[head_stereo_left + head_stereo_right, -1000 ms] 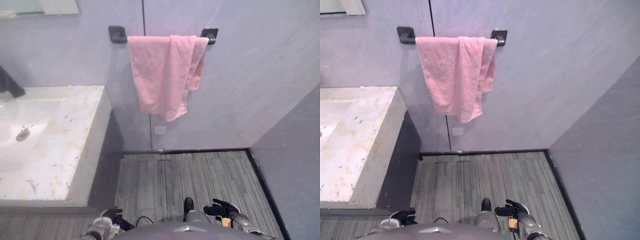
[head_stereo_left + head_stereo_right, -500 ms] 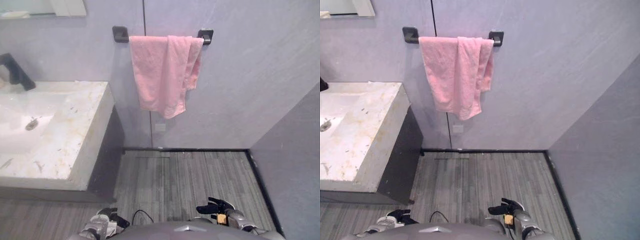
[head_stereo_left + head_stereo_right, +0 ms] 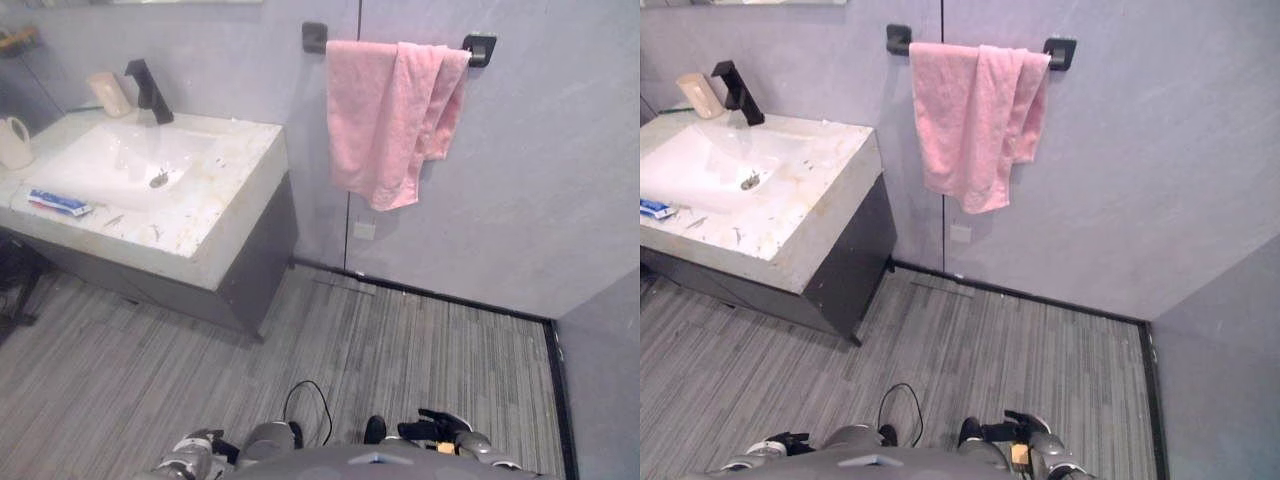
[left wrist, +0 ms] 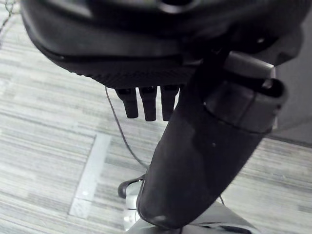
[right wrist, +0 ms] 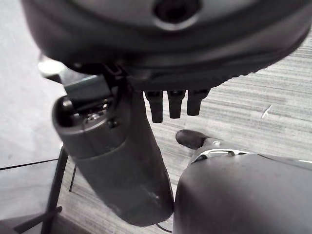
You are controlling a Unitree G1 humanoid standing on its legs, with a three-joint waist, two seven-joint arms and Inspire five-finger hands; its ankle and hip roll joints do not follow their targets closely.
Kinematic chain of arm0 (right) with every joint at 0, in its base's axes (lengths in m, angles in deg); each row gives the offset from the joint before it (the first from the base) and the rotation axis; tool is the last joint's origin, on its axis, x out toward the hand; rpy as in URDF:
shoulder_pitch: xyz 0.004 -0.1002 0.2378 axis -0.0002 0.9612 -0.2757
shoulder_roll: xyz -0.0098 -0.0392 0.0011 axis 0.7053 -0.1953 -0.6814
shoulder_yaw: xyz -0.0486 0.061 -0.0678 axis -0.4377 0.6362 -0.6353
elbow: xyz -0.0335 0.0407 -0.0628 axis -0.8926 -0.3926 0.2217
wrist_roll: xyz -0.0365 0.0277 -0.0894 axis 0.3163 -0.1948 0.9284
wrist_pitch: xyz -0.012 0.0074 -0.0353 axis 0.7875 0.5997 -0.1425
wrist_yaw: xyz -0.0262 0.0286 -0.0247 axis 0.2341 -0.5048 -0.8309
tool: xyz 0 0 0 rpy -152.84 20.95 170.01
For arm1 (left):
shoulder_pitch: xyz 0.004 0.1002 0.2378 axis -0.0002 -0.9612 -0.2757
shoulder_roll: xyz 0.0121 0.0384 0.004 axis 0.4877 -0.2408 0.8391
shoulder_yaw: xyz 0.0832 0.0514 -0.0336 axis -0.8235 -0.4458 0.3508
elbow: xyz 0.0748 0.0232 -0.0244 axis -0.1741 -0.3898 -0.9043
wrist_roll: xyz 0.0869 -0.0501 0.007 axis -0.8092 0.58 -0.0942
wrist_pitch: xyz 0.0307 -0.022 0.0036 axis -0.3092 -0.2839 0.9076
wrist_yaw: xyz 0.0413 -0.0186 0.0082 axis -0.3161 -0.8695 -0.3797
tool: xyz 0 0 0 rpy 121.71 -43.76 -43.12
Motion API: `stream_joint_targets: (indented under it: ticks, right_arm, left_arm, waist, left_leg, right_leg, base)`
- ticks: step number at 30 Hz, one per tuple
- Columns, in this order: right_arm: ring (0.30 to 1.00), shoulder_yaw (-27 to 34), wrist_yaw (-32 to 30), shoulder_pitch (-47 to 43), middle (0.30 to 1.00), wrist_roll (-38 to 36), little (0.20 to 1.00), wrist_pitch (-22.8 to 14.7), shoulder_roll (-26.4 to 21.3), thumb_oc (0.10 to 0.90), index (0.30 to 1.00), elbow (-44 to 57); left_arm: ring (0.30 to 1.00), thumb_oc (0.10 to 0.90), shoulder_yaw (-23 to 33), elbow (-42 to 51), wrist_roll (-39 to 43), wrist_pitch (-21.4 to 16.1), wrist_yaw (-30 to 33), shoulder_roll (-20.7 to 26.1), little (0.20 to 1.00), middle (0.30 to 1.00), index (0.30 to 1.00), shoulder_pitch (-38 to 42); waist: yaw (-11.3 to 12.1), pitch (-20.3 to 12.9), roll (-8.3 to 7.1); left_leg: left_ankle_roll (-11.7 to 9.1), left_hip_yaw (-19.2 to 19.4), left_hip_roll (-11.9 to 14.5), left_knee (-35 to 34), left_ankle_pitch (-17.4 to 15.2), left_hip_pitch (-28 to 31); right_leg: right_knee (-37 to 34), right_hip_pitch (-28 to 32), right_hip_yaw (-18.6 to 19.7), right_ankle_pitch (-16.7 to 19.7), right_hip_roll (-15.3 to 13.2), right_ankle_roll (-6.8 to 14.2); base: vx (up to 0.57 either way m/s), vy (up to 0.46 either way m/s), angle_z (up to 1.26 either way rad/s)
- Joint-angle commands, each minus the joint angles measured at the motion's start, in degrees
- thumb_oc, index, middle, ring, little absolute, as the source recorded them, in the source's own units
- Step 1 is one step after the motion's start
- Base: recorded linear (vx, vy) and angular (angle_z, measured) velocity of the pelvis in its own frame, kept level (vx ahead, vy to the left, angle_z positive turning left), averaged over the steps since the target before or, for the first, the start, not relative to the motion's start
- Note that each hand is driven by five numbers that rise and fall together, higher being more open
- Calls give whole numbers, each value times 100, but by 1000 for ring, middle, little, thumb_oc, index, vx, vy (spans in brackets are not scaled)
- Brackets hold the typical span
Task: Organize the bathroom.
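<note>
1. So here's where we are: both arms hang low at 6 o'clock, nowhere near anything. Our left robot hand (image 4: 146,100) has its fingers hanging straight and relaxed, holding nothing. Our right robot hand (image 5: 175,102) looks the same, loose and empty. Makes sense, since we're not yet close enough to reach anything.

2. The pink towel (image 3: 385,120) hangs over the black towel bar (image 3: 478,48) on the wall at 12 o'clock. It's bunched toward the bar's right end with one layer doubled over, so it looks sloppy. That's probably one thing to tidy.

3. The sink table (image 3: 235,215) sits at 10 o'clock, well apart from the towel. A black faucet (image 3: 148,90) stands at the back of the basin.

4. Loose stuff on it: a toothpaste tube (image 3: 60,203) lies flat by the basin's near edge, a pale cup (image 3: 108,93) stands just beside the faucet, and a white jug-like thing (image 3: 14,142) stands at the far left corner.

5. Our guess: we need to step closer before either arm can do anything.
</note>
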Motion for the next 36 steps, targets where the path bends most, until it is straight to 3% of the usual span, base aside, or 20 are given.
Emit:
stream_joint_targets:
  ticks: [1, 4, 8, 11, 14, 15, 17, 18, 20, 23, 25, 28, 29, 31, 32, 33, 36]
  right_arm:
    - [900, 242, 10, -270, 900, 130, 900, 63, -19, 800, 900, -348]
    - [900, 249, 25, -244, 900, 261, 900, 162, -73, 800, 900, -332]
    - [900, 243, 7, -252, 900, 312, 900, 227, -153, 800, 900, -290]
    - [900, 269, -48, -290, 900, 245, 900, 245, -199, 800, 900, -248]
    - [900, 283, -76, -333, 900, 205, 900, 285, -192, 800, 900, -228]
    - [900, 263, -76, -385, 900, 254, 900, 301, -156, 800, 900, -243]
    - [900, 253, -101, -397, 900, 250, 900, 301, -138, 800, 900, -247]
    - [900, 273, -131, -436, 900, 115, 900, 317, -96, 800, 900, -226]
    - [900, 304, -125, -432, 900, 186, 900, 316, -86, 800, 900, -210]
    - [900, 337, -187, -385, 900, 67, 900, 313, -67, 800, 900, -228]
    - [900, 346, -163, -354, 900, 86, 900, 286, -51, 800, 900, -236]
    - [900, 259, -86, -348, 900, 181, 900, 361, -59, 800, 900, -243]
    - [900, 226, -73, -329, 900, 180, 900, 370, -64, 800, 900, -282]
    - [900, 205, -65, -295, 900, 156, 900, 352, -54, 800, 900, -345]
    - [900, 205, -65, -295, 900, 156, 900, 352, -54, 800, 900, -345]
    - [900, 198, -90, -210, 900, 55, 900, 306, -24, 800, 900, -439]
    - [900, 218, -102, -141, 900, 88, 900, 233, -6, 800, 900, -460]
  left_arm:
    - [900, 800, -92, 236, -133, -122, -85, -203, 900, 900, 900, -147]
    - [900, 800, -60, 232, -44, -86, -64, -196, 900, 900, 900, -136]
    - [900, 800, -33, 230, 37, -113, -61, -206, 900, 900, 900, -168]
    - [900, 800, -54, 221, -76, -109, -69, -235, 900, 900, 900, -170]
    - [900, 800, -95, 229, -106, -81, -135, -176, 900, 900, 900, -183]
    - [900, 800, -142, 216, -118, -70, -165, -152, 900, 900, 900, -161]
    - [900, 800, -156, 214, -116, -65, -163, -149, 900, 900, 900, -162]
    - [900, 800, -246, 221, -201, -109, -161, -139, 900, 900, 900, -170]
    - [900, 800, -284, 228, -242, -142, -165, -125, 900, 900, 900, -166]
    - [900, 800, -357, 247, -346, -116, -168, -101, 900, 900, 900, -99]
    - [900, 800, -382, 268, -369, -80, -122, -40, 900, 900, 900, -89]
    - [900, 800, -344, 289, -202, 14, -25, 21, 900, 900, 900, -40]
    - [900, 800, -323, 289, -164, 34, 18, 17, 900, 900, 900, -28]
    - [900, 800, -330, 278, -135, 67, 64, 3, 900, 900, 900, -12]
    - [900, 800, -330, 278, -135, 67, 64, 3, 900, 900, 900, -12]
    - [900, 800, -329, 251, -118, 54, 148, -23, 900, 900, 900, 2]
    - [900, 800, -250, 257, -7, -16, 139, -43, 900, 900, 900, -38]
  waist:
    - [113, -249, 195]
    - [72, -419, 204]
    - [51, -564, 253]
    - [-42, -626, 357]
    - [-105, -602, 386]
    - [-122, -539, 393]
    - [-125, -523, 392]
    - [-131, -418, 363]
    - [-150, -376, 354]
    - [-211, -311, 362]
    - [-226, -254, 369]
    - [-240, -260, 412]
    - [-257, -279, 419]
    - [-262, -335, 377]
    - [-262, -335, 377]
    - [-294, -406, 275]
    - [-264, -404, 248]
  left_leg:
    - [104, -237, 310, -1027, 322, 469]
    - [-76, -382, 504, -855, 459, 683]
    - [-183, -569, 528, -912, 453, 888]
    - [-110, -484, 384, -1781, 47, 1238]
    - [-21, -446, 293, -2222, -184, 1476]
    - [95, -503, 128, -2512, -188, 1540]
    - [124, -512, 92, -2563, -189, 1560]
    - [303, -616, -151, -2699, -199, 1508]
    - [374, -670, -238, -2716, -191, 1461]
    - [480, -815, -337, -2716, -135, 1374]
    - [571, -783, -379, -2716, -20, 1301]
    - [674, -726, -360, -2705, 131, 1190]
    - [712, -755, -369, -2696, 153, 1167]
    - [757, -846, -439, -2685, 143, 1152]
    - [757, -846, -439, -2685, 143, 1152]
    - [829, -1054, -606, -2644, 104, 1111]
    - [806, -1131, -588, -2571, 155, 1048]
  right_leg:
    - [119, 179, 378, -429, 680, 334]
    - [44, 68, 228, -337, 612, 321]
    - [10, -139, 153, -175, 526, 384]
    - [78, -494, 125, 84, 379, 608]
    - [166, -727, 120, 291, 237, 781]
    - [180, -890, 165, 501, 128, 975]
    - [185, -926, 184, 539, 114, 1009]
    - [168, -1095, 286, 753, 14, 1161]
    - [149, -1172, 380, 810, -7, 1197]
    - [154, -1257, 657, 818, 64, 1186]
    - [777, -1326, 813, 620, 189, 1058]
    - [1217, -1194, 987, 87, 594, 862]
    - [1284, -1090, 1136, -134, 850, 738]
    - [1142, -880, 1291, -293, 1119, 606]
    - [1142, -880, 1291, -293, 1119, 606]
    - [755, -633, 1673, -256, 1368, 505]
    - [667, -487, 1713, -280, 1401, 469]
  base:
    - [-134, 98, 67]
    - [-207, 173, 98]
    - [-184, 204, 98]
    - [-181, 272, 24]
    - [-170, 267, 61]
    - [-190, 291, 29]
    - [-172, 239, 11]
    - [-262, 337, 8]
    - [-178, 241, 1]
    - [-122, 168, 35]
    - [-176, 138, 53]
    - [-104, 64, 17]
    - [0, 0, 0]
    - [9, -5, 6]
    - [79, -37, 18]
    - [90, -44, 24]
    - [51, -49, 64]
